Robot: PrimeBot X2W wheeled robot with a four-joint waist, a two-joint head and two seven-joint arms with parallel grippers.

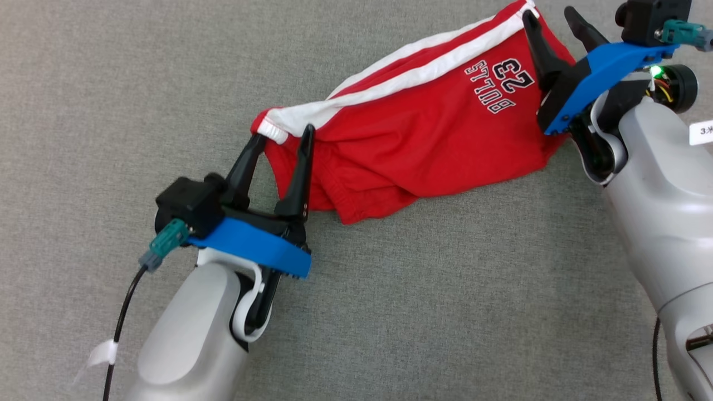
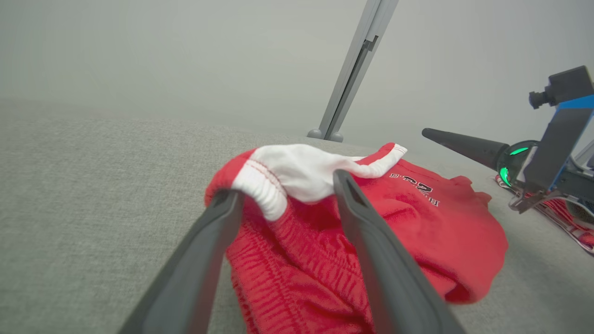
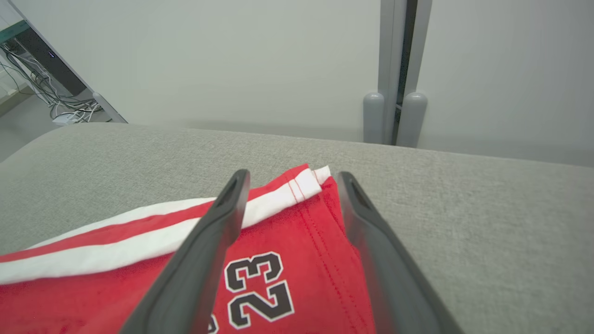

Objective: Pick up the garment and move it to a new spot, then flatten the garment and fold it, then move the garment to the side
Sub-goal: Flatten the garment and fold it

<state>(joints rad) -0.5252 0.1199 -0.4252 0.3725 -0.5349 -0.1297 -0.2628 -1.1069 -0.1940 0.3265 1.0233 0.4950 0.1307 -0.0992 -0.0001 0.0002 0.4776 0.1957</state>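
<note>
The garment [image 1: 423,128] is a pair of red shorts with white side stripes and a black-and-white "BULLS 23" print. It lies slanted on the grey cloth surface, bunched at its lower left end. My left gripper [image 1: 283,135] stands open, its fingers either side of the white-ribbed corner [image 2: 274,185] without pinching it. My right gripper [image 1: 548,14] is open too, fingers astride the striped upper right corner [image 3: 306,183]. The left wrist view has the garment [image 2: 417,218] beyond my left gripper [image 2: 287,184]. The right wrist view looks along my right gripper [image 3: 293,175].
Grey cloth surface [image 1: 167,83] spreads around the garment on all sides. Behind its far edge stand a pale wall and a grey upright post [image 3: 394,69]. Loose cables [image 3: 60,106] lie on the floor off the far left. A black cable [image 1: 120,323] hangs beside my left forearm.
</note>
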